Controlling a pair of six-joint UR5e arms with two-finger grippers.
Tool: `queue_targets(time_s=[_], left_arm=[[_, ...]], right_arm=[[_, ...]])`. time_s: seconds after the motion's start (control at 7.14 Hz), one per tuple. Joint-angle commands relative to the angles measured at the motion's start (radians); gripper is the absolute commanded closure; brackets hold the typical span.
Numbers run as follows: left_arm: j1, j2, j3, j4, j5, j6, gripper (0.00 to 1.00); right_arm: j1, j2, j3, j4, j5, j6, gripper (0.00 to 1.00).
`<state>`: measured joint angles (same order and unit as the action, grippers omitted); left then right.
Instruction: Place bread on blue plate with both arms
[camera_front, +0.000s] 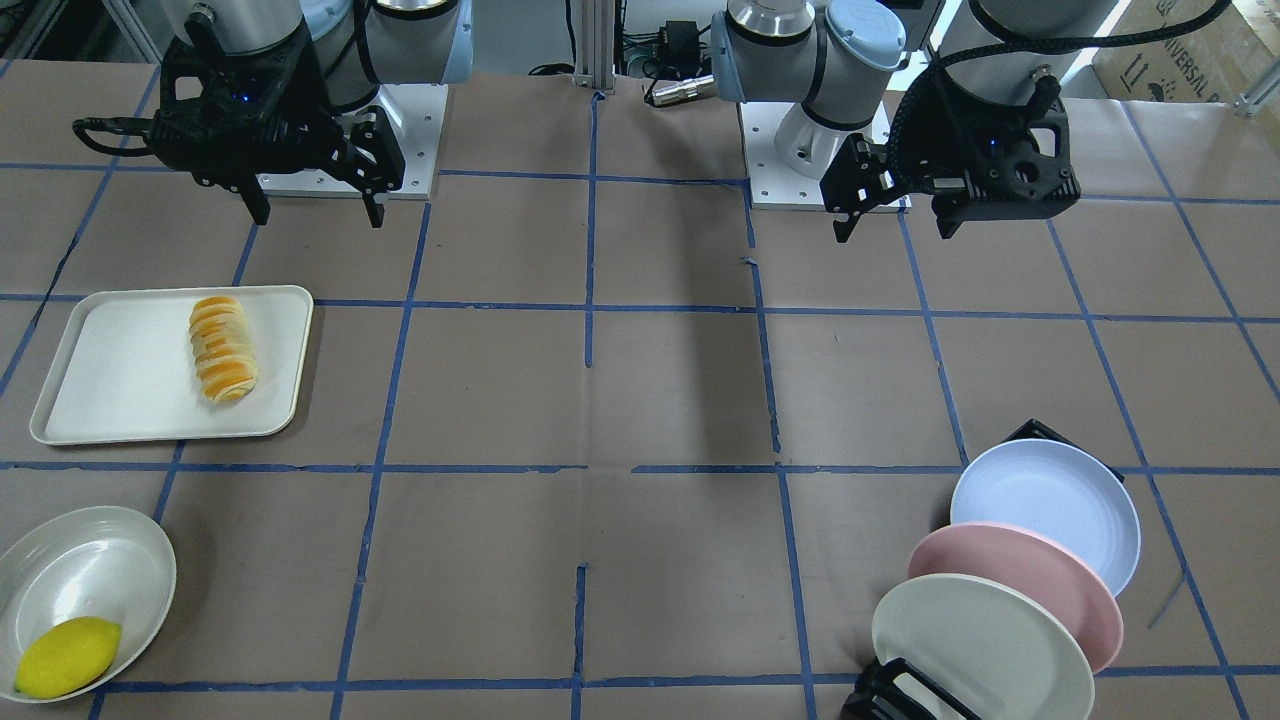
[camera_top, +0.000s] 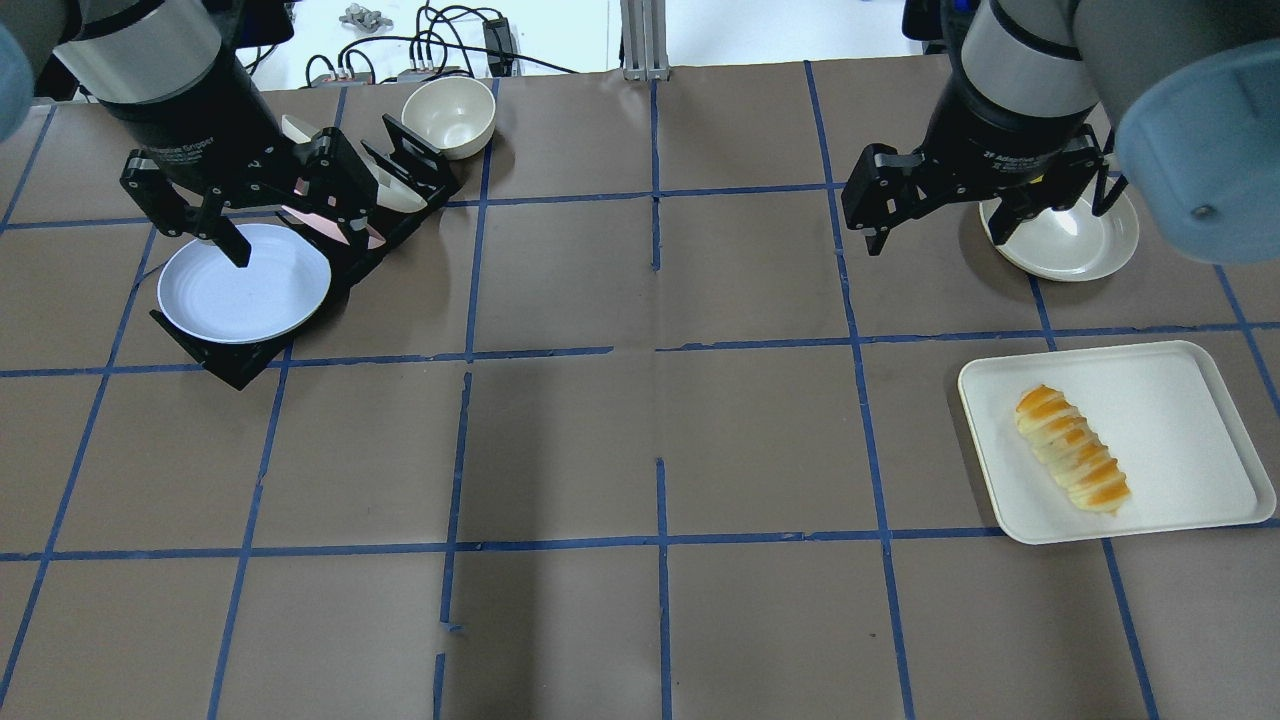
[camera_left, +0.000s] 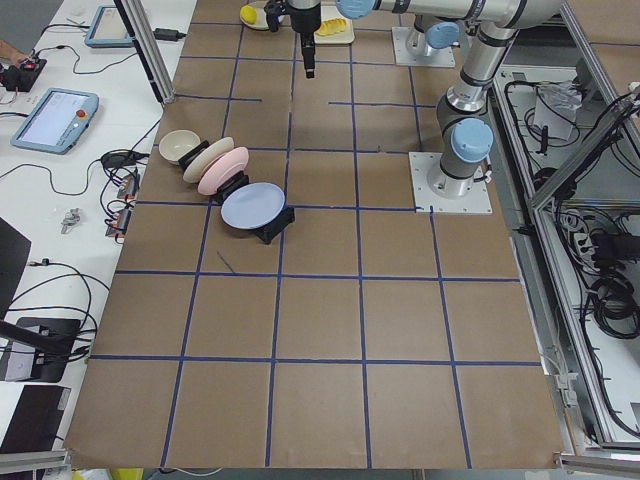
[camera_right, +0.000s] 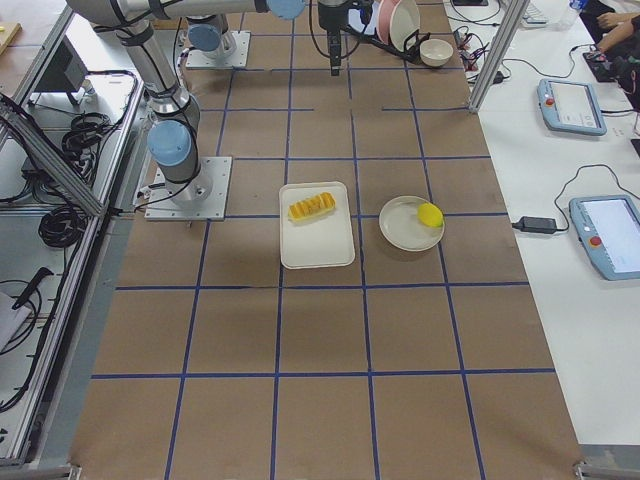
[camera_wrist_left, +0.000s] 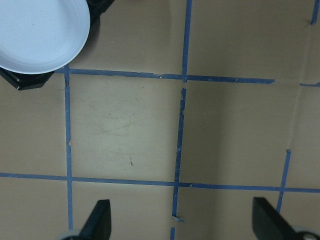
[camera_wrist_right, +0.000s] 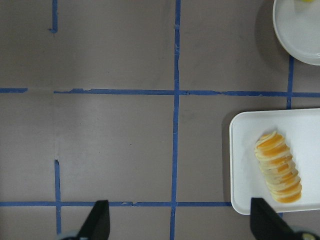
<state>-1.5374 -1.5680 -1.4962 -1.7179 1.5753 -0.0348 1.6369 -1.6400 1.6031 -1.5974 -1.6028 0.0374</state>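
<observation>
Front-facing: bread (camera_front: 223, 348) lies on white tray (camera_front: 120, 400) at the table's right end. Blue plate (camera_front: 1045, 515) stands tilted in black rack (camera_front: 900, 695) with pink plate (camera_front: 1040, 580) and cream plate (camera_front: 975, 640), at the operator-side left corner. Left gripper (camera_front: 893, 232) and right gripper (camera_front: 318, 215) hang high above the table's middle depth, jaws spread, empty.
Overhead: bread diagonal on tray.
Wrist views: both pincers wide apart over brown paper.

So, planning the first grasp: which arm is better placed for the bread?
Right: the right claw hangs open nearer the bread on the tray; the left claw hovers by the blue plate.
</observation>
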Motion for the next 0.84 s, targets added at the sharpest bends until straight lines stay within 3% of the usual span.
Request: queue_targets(time_s=[0.0, 0.28, 0.7], left_arm=[[-0.001, 0.003, 0.005, 0.001, 0.0, 0.007, 0.0], [0.035, -0.009, 0.011, 0.012, 0.0, 0.085, 0.0], [0.292, -0.068, 0.019, 0.015, -0.008, 0.463, 0.0]], right_arm=[[0.0, 0.0, -0.002, -0.003, 0.0, -0.001, 0.0], [0.0, 0.0, -0.003, -0.003, 0.0, -0.001, 0.0], [0.0, 0.0, 0.001, -0.003, 0.0, -0.001, 0.0]])
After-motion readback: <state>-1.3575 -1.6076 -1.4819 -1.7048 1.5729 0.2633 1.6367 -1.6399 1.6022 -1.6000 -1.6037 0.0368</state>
